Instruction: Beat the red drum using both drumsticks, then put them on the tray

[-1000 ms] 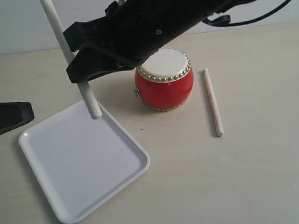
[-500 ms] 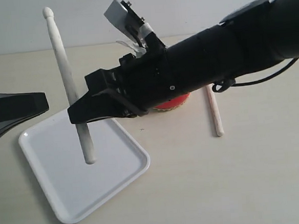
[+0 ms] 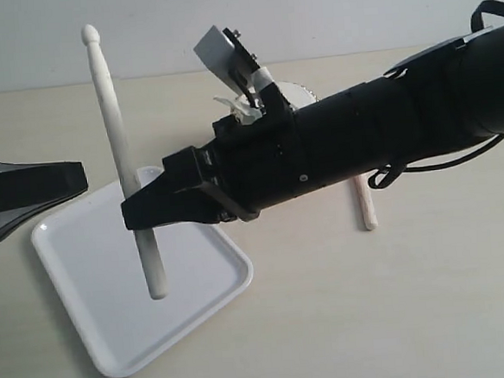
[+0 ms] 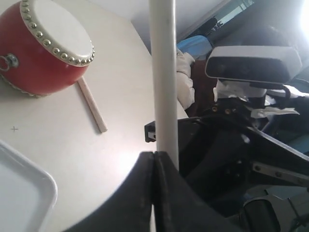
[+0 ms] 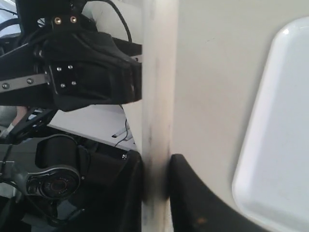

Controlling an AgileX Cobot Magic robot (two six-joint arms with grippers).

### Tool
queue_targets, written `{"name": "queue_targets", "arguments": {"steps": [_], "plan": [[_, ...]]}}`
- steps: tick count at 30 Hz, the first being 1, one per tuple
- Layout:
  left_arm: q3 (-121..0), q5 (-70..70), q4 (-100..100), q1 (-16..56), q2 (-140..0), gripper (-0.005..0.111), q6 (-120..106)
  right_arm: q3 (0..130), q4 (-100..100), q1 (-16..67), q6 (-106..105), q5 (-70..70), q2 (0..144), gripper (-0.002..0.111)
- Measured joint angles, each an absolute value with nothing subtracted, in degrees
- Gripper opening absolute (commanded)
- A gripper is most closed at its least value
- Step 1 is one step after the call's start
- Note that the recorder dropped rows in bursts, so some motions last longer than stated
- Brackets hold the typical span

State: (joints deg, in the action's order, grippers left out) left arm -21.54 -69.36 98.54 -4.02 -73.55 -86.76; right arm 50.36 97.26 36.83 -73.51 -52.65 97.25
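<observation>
Drumstick (image 3: 109,104) stands nearly upright, clamped in my right claw (image 3: 132,212), lower tip over the tray (image 3: 103,286) by the table's left edge. My left claw (image 4: 153,159) is closed on nothing.

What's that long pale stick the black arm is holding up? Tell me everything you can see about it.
The held drumstick is a slim, pale, wood-like rod with a small rounded tip at its top end. It stands nearly upright, leaning slightly, clamped below its middle by the right gripper. Its blunt lower end hangs over the white tray; whether it touches the tray cannot be told.
</observation>
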Motion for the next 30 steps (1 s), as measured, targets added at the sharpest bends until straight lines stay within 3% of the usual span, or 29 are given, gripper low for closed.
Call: {"name": "queue_targets", "arguments": {"steps": [6, 9, 30], "plan": [[-21.54, -69.47, 98.54, -4.02, -73.55, 0.051, -86.44, 50.25, 97.28, 36.83, -75.41, -56.31, 100.70, 0.000], [-21.32, -69.47, 98.54, -4.02, -73.55, 0.059, -85.52, 50.25, 98.22, 36.83, -77.13, -57.29, 101.86, 0.000], [-19.32, -69.47, 97.69, -4.02, -73.55, 0.060, -84.95, 56.89, 99.38, 36.88, -67.60, -55.75, 102.08, 0.000]]}}
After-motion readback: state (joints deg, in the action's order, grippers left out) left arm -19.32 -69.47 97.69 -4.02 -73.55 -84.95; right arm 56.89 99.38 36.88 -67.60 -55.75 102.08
